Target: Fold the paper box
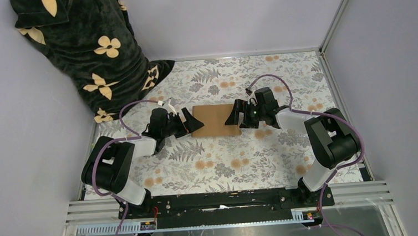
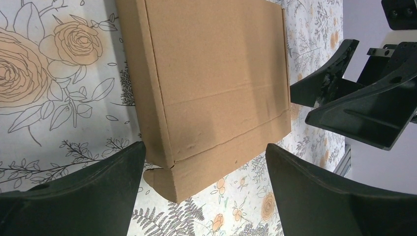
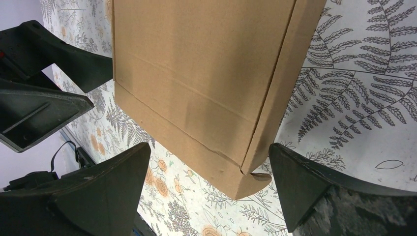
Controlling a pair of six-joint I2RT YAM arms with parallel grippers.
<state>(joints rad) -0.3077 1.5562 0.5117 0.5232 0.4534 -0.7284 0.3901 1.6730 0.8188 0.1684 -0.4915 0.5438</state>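
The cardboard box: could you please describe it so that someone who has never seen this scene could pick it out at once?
On the flowered table, look midway between the left gripper and the right gripper. The box lies flat there, the only plain brown, unmarked thing among the printed flowers.

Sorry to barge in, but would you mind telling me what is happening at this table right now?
Two robot arms are working on a brown cardboard mailer box, which lies flat in the middle of the floral tablecloth. It looks folded up into a shallow closed box. The left tool and the right tool sit at its opposite ends, both open, neither closed on it. A dark flower-print fabric hangs in the far left corner.
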